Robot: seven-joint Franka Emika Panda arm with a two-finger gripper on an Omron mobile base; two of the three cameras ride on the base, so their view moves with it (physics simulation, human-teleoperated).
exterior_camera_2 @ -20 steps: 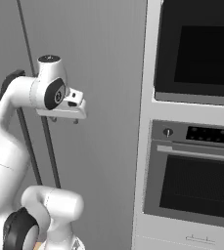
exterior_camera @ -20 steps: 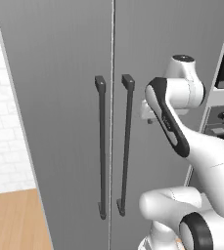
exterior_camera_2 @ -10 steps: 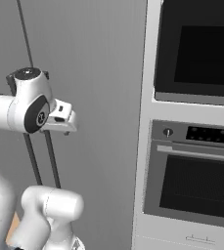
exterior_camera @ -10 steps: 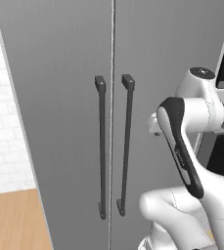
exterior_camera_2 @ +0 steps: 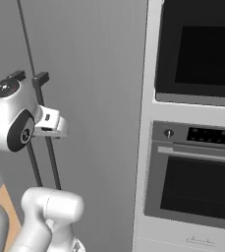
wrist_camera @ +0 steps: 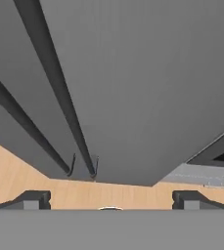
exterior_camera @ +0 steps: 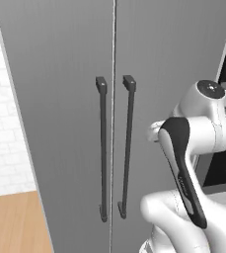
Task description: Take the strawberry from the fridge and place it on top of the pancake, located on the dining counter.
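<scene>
The fridge (exterior_camera: pixel 60 74) is a tall grey cabinet with both doors shut. Two long dark bar handles (exterior_camera: pixel 128 148) run down beside its centre seam. In the hand view the handles (wrist_camera: pixel 59 97) stretch away over the grey door toward the floor. My gripper (wrist_camera: pixel 111 200) is open wide, its two dark fingertips (wrist_camera: pixel 33 199) far apart with nothing between them. It hangs in front of the right door, apart from the handles. The arm (exterior_camera: pixel 183 163) stands folded before that door. The strawberry, the pancake and the dining counter are out of view.
A black-fronted wall oven (exterior_camera_2: pixel 197 54) with a second oven (exterior_camera_2: pixel 197 192) below it stands directly right of the fridge. Light wood floor (exterior_camera: pixel 16 222) and a white tiled wall (exterior_camera: pixel 1 123) lie to the fridge's left.
The arm has drawn back from the right handle and sunk lower in front of the right door. The fridge doors stay shut.
</scene>
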